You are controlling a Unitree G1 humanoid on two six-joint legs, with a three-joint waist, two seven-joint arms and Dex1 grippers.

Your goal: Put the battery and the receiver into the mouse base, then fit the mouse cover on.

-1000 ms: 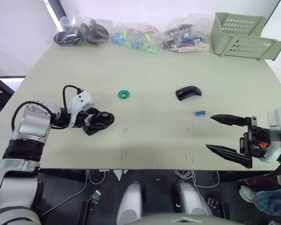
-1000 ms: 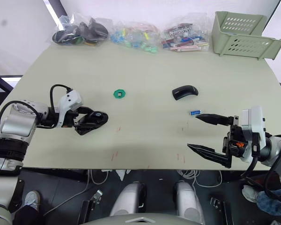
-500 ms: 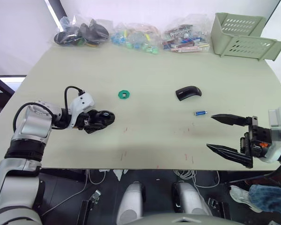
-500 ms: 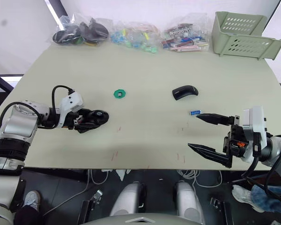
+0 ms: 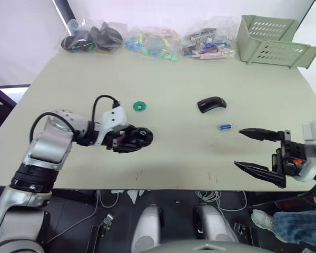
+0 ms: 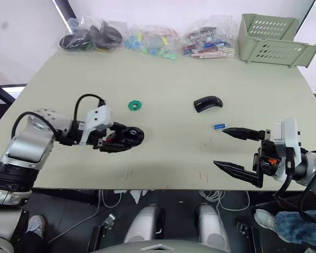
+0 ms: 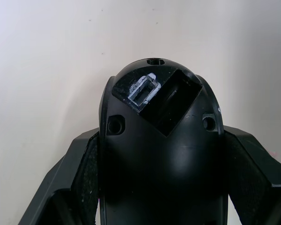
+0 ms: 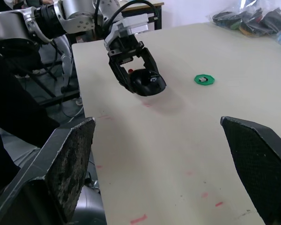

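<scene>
Mouse base (image 5: 137,138) sits clamped in the outstretched left claw (image 5: 127,139); right claw (image 5: 259,151) hovers spread wide.

The mouse base (image 7: 161,154) is seen as smooth black plastic with a soft sheen. The counter (image 5: 168,79) is finished in matt pale beige. The mouse cover (image 5: 211,104) looks glossy black. The bags (image 5: 147,38) at the upper edge are of clear crinkled plastic, and the basket (image 5: 274,39) of matt green plastic.
</scene>
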